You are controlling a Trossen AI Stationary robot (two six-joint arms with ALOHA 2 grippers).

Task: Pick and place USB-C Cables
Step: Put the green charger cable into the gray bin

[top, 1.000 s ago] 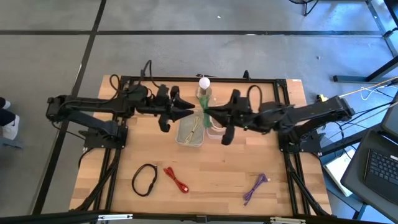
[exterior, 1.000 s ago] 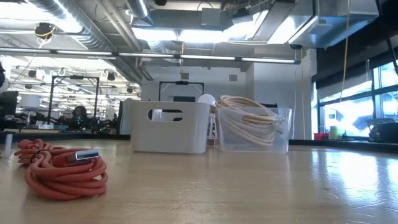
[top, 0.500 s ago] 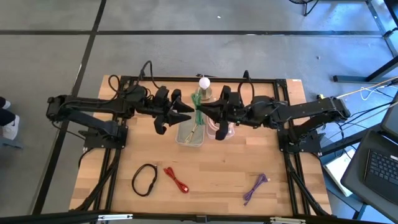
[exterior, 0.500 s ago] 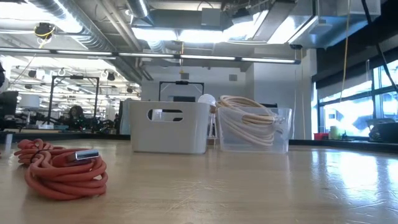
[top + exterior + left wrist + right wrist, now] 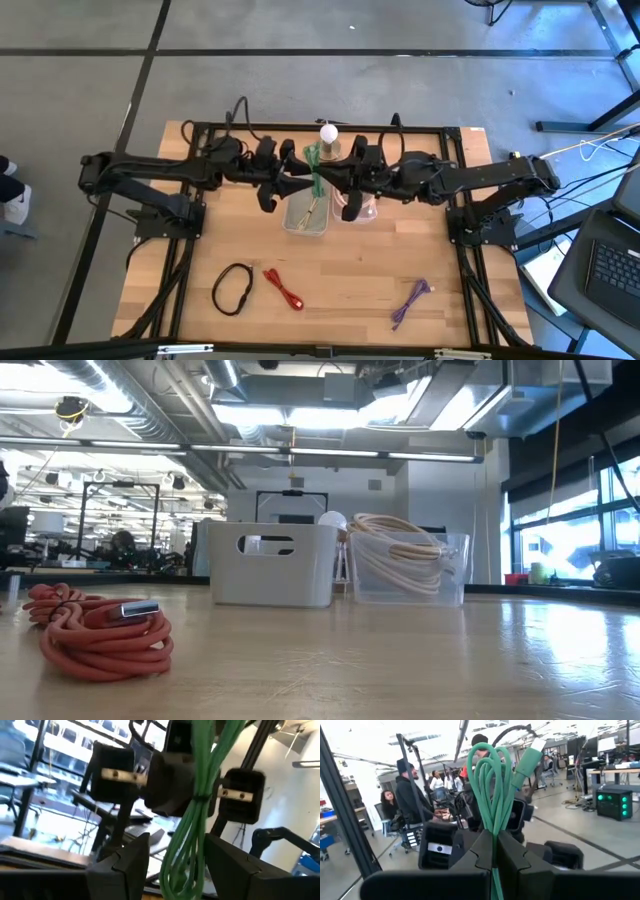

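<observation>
Left claw (image 5: 172,855) now spread, right claw (image 5: 496,851) (unchanged) pinching green cable (image 5: 492,785)

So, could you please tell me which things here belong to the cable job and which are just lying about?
Job:
green cable, clamped in the right gripper
left gripper, open around it
black cable
red cable
purple cable
cream cables
white bin
clear bin

Lying about:
white ball
</observation>
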